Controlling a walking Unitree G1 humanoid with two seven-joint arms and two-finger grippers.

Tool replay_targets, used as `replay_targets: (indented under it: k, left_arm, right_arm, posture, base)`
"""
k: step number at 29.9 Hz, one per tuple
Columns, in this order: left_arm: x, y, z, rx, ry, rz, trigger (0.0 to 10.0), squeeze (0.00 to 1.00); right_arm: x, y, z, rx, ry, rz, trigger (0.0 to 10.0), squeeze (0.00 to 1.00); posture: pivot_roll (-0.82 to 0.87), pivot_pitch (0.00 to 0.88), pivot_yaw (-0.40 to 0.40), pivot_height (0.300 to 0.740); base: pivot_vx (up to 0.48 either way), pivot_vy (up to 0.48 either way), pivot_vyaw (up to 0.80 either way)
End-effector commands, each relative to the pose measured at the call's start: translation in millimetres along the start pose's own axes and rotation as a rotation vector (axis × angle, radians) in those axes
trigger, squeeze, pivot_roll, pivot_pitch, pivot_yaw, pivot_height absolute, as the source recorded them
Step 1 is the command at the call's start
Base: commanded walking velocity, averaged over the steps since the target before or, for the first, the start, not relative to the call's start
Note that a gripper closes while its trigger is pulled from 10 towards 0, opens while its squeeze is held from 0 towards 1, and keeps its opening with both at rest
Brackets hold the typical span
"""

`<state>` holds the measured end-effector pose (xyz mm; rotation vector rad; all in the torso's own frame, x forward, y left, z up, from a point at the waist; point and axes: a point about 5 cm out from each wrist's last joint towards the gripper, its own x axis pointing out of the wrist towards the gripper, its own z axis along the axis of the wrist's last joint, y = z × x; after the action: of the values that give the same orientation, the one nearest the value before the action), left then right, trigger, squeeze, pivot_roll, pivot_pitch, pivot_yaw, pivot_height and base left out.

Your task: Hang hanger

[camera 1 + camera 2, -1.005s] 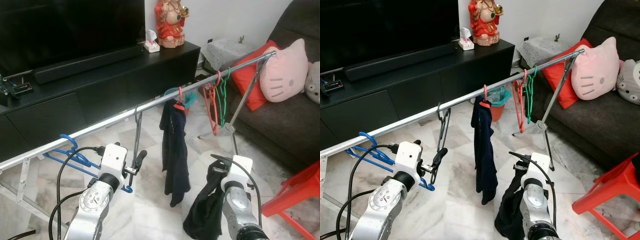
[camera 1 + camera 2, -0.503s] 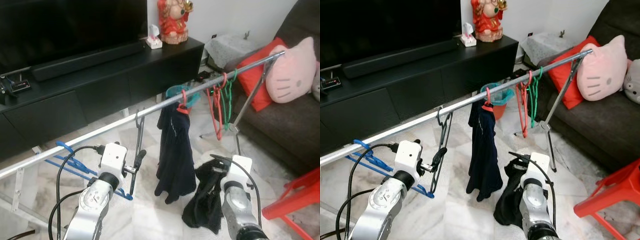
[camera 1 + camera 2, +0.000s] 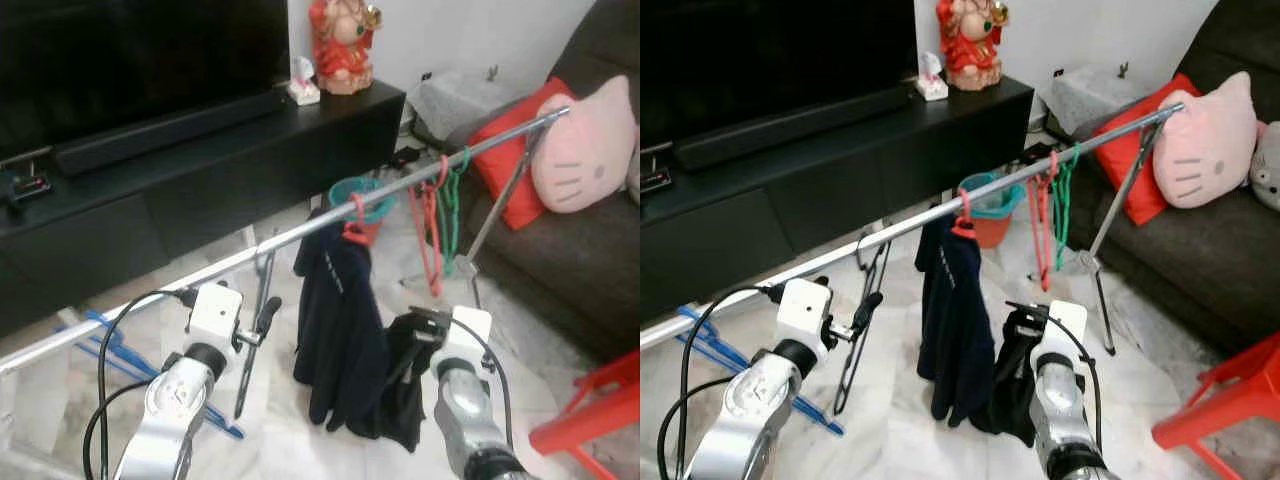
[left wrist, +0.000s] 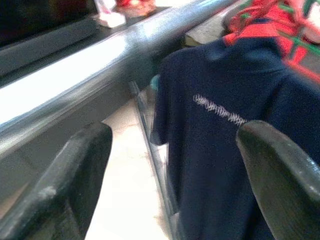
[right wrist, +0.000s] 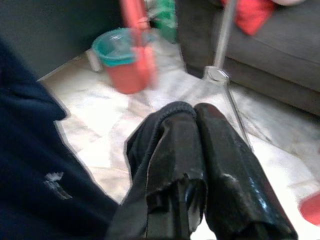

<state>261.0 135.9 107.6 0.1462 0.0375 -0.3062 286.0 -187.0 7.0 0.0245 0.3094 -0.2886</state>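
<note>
Black hanger (image 3: 862, 300) now hooked on the rail (image 3: 940, 212), beside the navy shirt (image 3: 952, 310); hanging unaided, so the hanging looks done. Left gripper (image 3: 866, 305) drawn back, spread wide, empty. Right gripper (image 5: 200, 165) pinched on dark cloth (image 3: 400, 385).

I stand in the living room of a home. Ahead of me a large dark television (image 3: 130, 50) sits on a long, low black TV cabinet (image 3: 200, 170), with a soundbar (image 3: 165, 125) before it and a red figurine (image 3: 342, 45) at the cabinet's end. At my right is a dark grey sofa (image 3: 1200, 260) with a red cushion (image 3: 1135, 165) and a pink cat-face pillow (image 3: 1212, 140). A metal clothes rail (image 3: 940, 210) crosses the pale marble-tile floor (image 3: 890, 400).
</note>
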Motion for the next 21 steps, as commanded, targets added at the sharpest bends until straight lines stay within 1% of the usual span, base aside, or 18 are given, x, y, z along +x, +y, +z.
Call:
replay_targets:
  k: [1, 3, 5, 9, 13, 16, 17, 21]
  left_arm:
    - [-0.1, 0.9, 4, 0.009, -0.013, -0.009, 10.0, 0.0]
    - [-0.2, -0.8, 4, 0.005, -0.013, -0.021, 10.0, 0.0]
    - [-1.0, -3.6, 1, 0.025, 0.01, -0.048, 10.0, 0.0]
    - [-3.4, -5.6, -3, 0.026, 0.032, -0.068, 10.0, 0.0]
    - [-8.8, -6.8, -8, 0.039, 0.058, -0.09, 10.0, 0.0]
    - [-12.4, -1.6, -12, 0.059, 0.083, -0.071, 10.0, 0.0]
    - [-11.5, 1.4, -13, 0.069, 0.093, -0.056, 10.0, 0.0]
    - [-6.5, 4.9, -15, 0.09, 0.11, -0.034, 10.0, 0.0]
  right_arm:
    - [2.7, 1.9, 8, 0.004, -0.029, 0.002, 10.0, 0.0]
    - [2.7, 1.9, 8, 0.004, -0.029, 0.002, 10.0, 0.0]
    - [2.8, 1.7, 7, 0.004, -0.027, 0.002, 10.0, 0.0]
    - [2.8, 1.9, 7, 0.003, -0.027, 0.003, 10.0, 0.0]
    - [2.8, 1.9, 7, 0.003, -0.028, 0.003, 10.0, 0.0]
    - [2.7, 2.2, 7, 0.004, -0.028, 0.004, 10.0, 0.0]
    - [2.7, 2.5, 7, 0.004, -0.028, 0.005, 10.0, 0.0]
    - [2.9, 3.2, 8, 0.004, -0.028, 0.008, 10.0, 0.0]
  posture:
    - [0.02, 0.0, -0.025, 0.74]
    - [0.02, 0.0, -0.025, 0.74]
    - [0.02, 0.0, -0.026, 0.74]
    - [0.02, 0.0, -0.026, 0.74]
    - [0.02, 0.0, -0.026, 0.74]
    - [0.02, 0.0, -0.026, 0.74]
    - [0.02, 0.0, -0.026, 0.74]
    - [0.02, 0.0, -0.024, 0.74]
  base:
    - [0.345, 0.0, 0.0]
    - [0.326, 0.0, 0.0]
    - [0.0, 0.0, 0.0]
    - [0.0, 0.0, 0.0]
    - [0.0, 0.0, 0.0]
    - [0.0, 0.0, 0.0]
    - [0.0, 0.0, 0.0]
    - [0.0, 0.0, 0.0]
